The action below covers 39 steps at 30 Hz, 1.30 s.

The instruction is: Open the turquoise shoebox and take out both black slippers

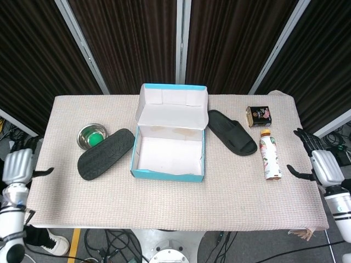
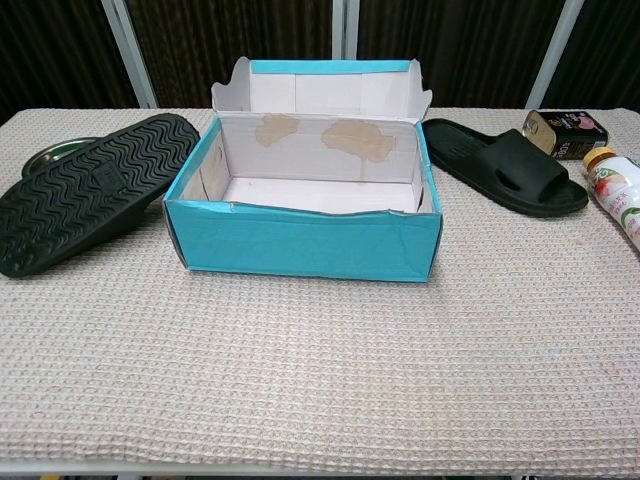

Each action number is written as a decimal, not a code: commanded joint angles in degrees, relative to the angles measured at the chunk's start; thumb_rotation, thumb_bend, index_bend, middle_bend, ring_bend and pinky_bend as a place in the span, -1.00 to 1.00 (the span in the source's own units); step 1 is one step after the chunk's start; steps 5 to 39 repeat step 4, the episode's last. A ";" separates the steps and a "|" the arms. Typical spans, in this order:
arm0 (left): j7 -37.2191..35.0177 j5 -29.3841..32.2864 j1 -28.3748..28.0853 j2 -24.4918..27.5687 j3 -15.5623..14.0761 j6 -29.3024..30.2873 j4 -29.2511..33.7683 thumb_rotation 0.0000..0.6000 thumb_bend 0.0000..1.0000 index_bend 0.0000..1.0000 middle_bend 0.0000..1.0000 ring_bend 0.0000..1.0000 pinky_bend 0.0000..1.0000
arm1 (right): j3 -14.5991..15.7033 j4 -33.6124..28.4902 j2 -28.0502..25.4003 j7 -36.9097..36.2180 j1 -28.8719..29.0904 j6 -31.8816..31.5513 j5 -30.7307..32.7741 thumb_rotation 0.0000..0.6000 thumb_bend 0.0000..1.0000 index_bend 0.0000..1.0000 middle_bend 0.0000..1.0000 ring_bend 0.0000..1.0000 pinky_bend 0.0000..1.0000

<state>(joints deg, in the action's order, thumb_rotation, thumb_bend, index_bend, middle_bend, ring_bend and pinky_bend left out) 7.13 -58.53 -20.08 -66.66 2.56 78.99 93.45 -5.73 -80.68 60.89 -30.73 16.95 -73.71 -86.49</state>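
From the head view, you have the turquoise shoebox (image 1: 168, 148) standing open in the middle of the tabletop (image 1: 164, 203), its lid tipped back and its inside bare. One black slipper (image 1: 105, 153) lies sole-up just left of the box, its long side resting against a small metal bowl (image 1: 90, 136). The other slipper (image 1: 232, 132) lies right way up just right of the box. Your left hand (image 1: 17, 166) hangs off the left edge of the tabletop holding nothing, the thumb sticking out to the side; how the other fingers lie you cannot tell from here. Your right hand (image 1: 321, 165) sits off the right edge, fingers spread and holding nothing. A drink bottle (image 1: 269, 156) lies on its side between that hand and the right slipper, with a small dark tin (image 1: 259, 116) beyond it.

From the chest view, neither hand shows. The box (image 2: 305, 240) has nothing in it, and the overturned slipper (image 2: 90, 190) leans on the bowl (image 2: 58, 153) rather than lying flat; the right slipper (image 2: 505, 166) rests flat near the tin (image 2: 565, 133) and bottle (image 2: 618, 190).

Both slippers look to be out, so the task seems done. The risks are small: if you bring the right hand back across, it could roll the bottle into the slipper, and a nudge on the left could slide the propped slipper off the bowl.
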 commanded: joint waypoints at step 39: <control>-2.42 -11.30 12.22 -0.33 -6.76 13.37 -3.25 1.00 -1.00 -0.66 -0.66 -0.90 -0.76 | 2.39 0.89 2.20 1.11 -5.48 -8.33 -2.52 1.00 -0.64 -1.00 -1.00 -1.00 -1.00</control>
